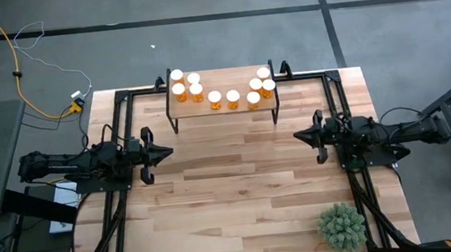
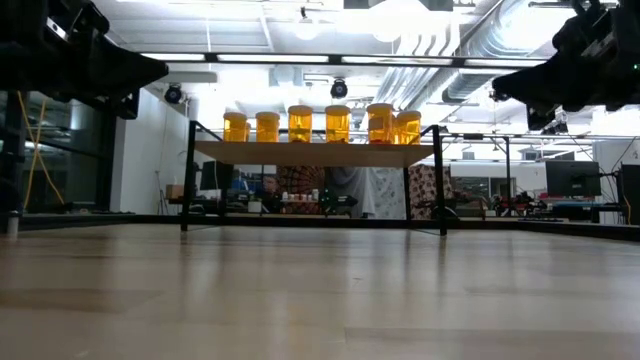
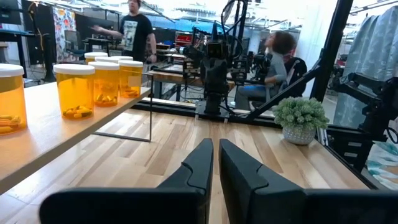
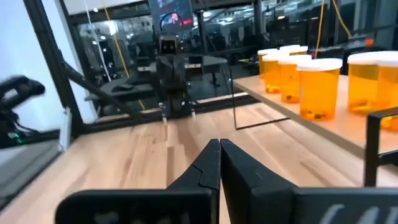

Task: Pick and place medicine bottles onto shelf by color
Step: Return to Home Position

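Note:
Several amber medicine bottles (image 1: 215,100) with white caps stand upright on their bases in a loose row on the light-wood shelf (image 1: 220,78) at the table's far middle. They also show in the low view (image 2: 300,123). My left gripper (image 1: 169,152) hovers level at the table's left side, pointing right, shut and empty. Bottles (image 3: 74,90) on the shelf (image 3: 50,134) stand beside it. My right gripper (image 1: 296,136) hovers level at the right side, pointing left, shut and empty, with bottles (image 4: 319,87) beside it. Both grippers sit in front of the shelf, well apart from it.
A spiky green plant (image 1: 342,226) in a pot stands at the table's near right corner. Bare wood planks (image 1: 236,184) lie between the two arms. The shelf's thin black legs (image 2: 186,180) stand on the table. People (image 3: 138,31) are in the room beyond the table.

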Controlling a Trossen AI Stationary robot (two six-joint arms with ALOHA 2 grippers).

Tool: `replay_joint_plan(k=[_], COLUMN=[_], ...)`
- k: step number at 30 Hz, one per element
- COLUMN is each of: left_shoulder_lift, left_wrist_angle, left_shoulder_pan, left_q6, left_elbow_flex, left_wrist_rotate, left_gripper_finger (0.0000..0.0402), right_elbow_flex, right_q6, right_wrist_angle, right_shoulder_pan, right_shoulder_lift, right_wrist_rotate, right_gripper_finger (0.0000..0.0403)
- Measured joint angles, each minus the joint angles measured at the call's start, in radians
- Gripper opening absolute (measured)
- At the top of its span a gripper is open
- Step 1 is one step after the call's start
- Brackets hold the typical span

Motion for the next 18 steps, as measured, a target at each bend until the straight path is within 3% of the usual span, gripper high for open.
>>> replay_joint_plan(k=[6, 18], left_shoulder_lift=[0.0, 0.0], left_wrist_angle=[0.0, 0.0], left_shoulder_pan=[0.0, 0.0], left_q6=[0.0, 0.0], left_elbow_flex=[0.0, 0.0], left_wrist_rotate=[-0.003, -0.004], left_gripper_finger=[0.0019, 0.0019], right_elbow_flex=[0.0, 0.001], right_q6=[-0.057, -0.061], right_wrist_angle=[-0.117, -0.118], right_shoulder_pan=[0.0, -0.001], right_shoulder_lift=[0.004, 0.048], right_wrist_rotate=[0.023, 0.023], right_gripper_finger=[0.0, 0.0])
